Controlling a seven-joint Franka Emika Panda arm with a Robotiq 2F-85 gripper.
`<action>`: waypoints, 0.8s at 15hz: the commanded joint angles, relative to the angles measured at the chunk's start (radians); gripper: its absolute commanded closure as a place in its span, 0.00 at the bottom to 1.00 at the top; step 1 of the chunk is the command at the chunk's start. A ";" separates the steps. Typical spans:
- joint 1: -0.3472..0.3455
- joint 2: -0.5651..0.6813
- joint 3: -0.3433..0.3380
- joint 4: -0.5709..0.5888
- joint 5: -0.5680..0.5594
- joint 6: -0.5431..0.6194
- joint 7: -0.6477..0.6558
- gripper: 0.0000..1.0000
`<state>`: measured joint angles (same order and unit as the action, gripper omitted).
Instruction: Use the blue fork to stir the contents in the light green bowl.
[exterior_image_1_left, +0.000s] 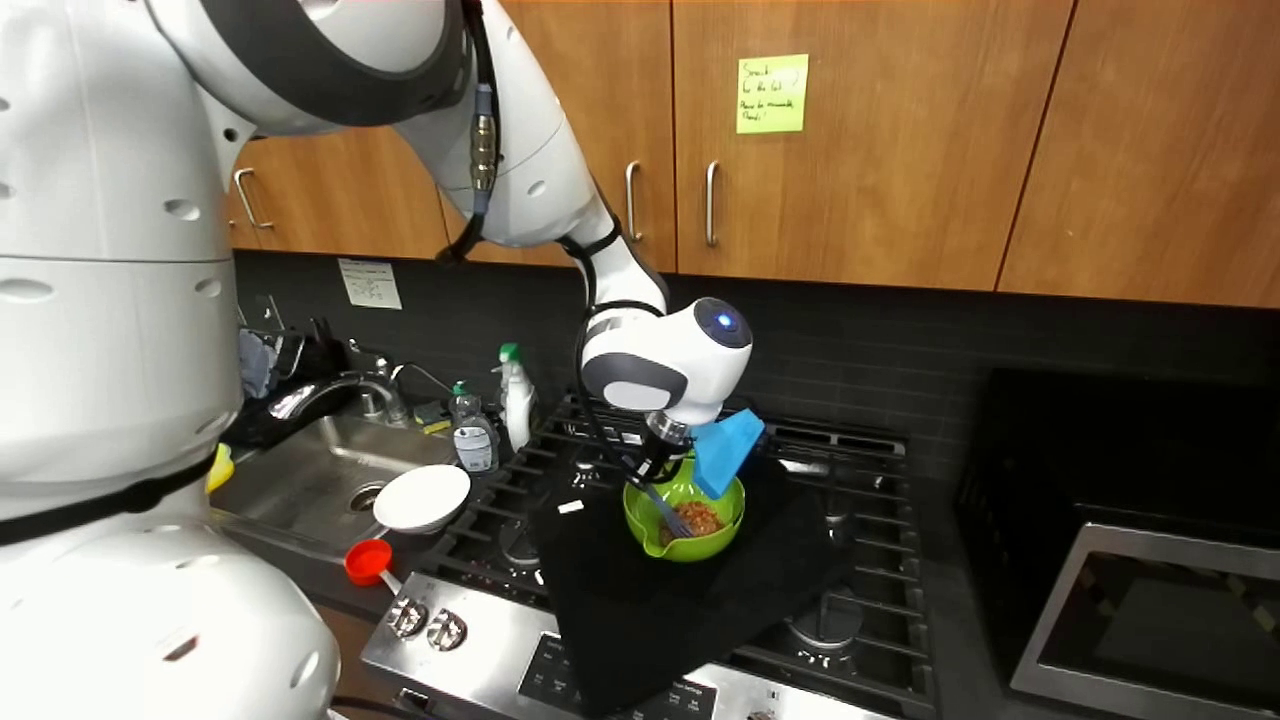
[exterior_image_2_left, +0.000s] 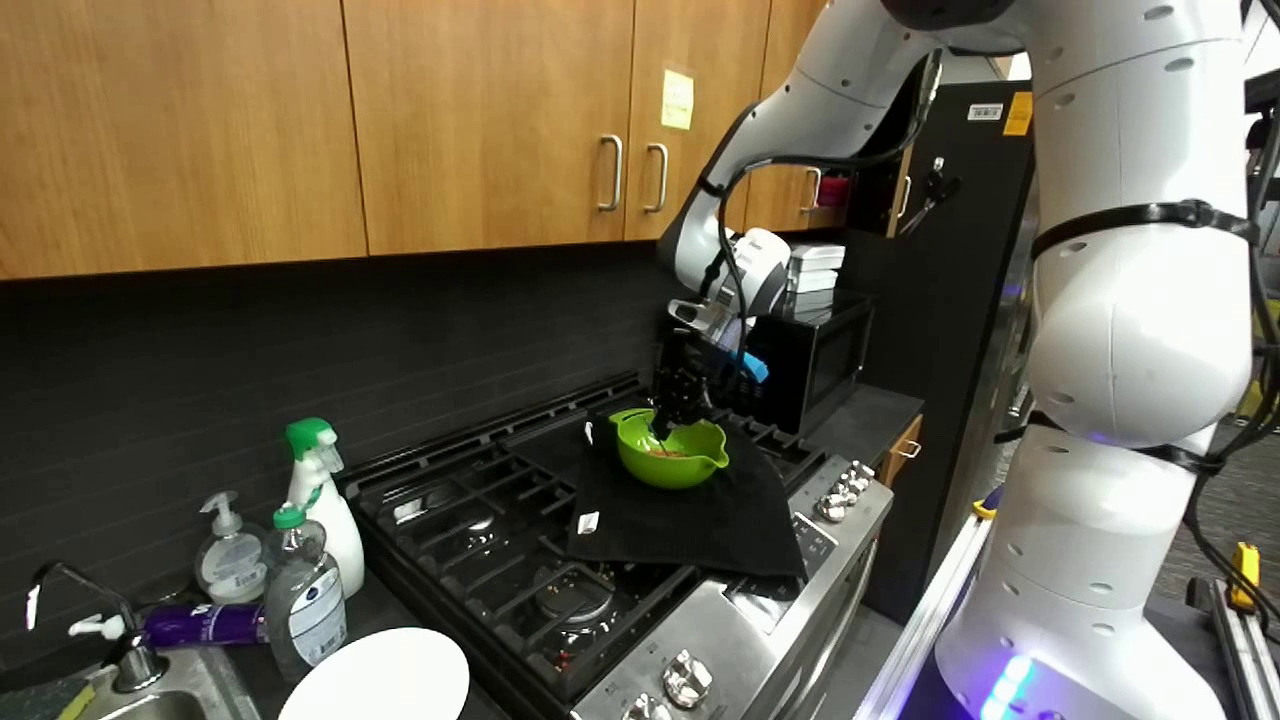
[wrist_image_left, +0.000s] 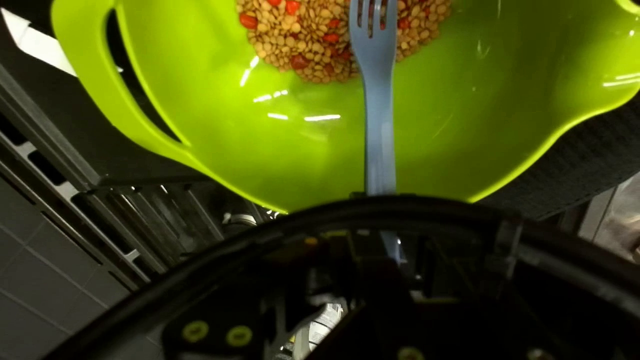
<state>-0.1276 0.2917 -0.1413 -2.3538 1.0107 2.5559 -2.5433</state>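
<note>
The light green bowl (exterior_image_1_left: 715, 548) stands on a black cloth on the stove. It also shows in an exterior view (exterior_image_2_left: 668, 475) and the wrist view (wrist_image_left: 475, 125). The contents (wrist_image_left: 305, 45), brown lentil-like bits with red pieces, lie heaped in its bottom; they also show in an exterior view (exterior_image_1_left: 703, 517). The blue fork (wrist_image_left: 378, 100) slants down into the bowl, its tines over or in the heap. My gripper (exterior_image_1_left: 652, 472), just above the bowl's rim, is shut on the fork's handle. In the wrist view a dark ring hides most of the fingers.
The black cloth (exterior_image_1_left: 650, 620) covers part of the stove grates (exterior_image_1_left: 880, 620). A white dish (exterior_image_1_left: 423, 498), a red measuring cup (exterior_image_1_left: 368, 562), bottles (exterior_image_1_left: 475, 440) and the sink (exterior_image_1_left: 300, 490) are at one side. A microwave (exterior_image_1_left: 1150, 600) stands at the other. Cabinets (exterior_image_1_left: 870, 180) hang above.
</note>
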 joint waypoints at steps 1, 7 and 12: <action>-0.037 0.005 0.028 0.008 -0.008 -0.006 0.007 0.95; -0.050 0.012 0.043 -0.004 0.000 -0.005 0.005 0.95; -0.055 0.018 0.050 -0.009 0.005 -0.012 -0.005 0.95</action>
<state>-0.1603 0.3079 -0.1111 -2.3568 1.0116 2.5521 -2.5424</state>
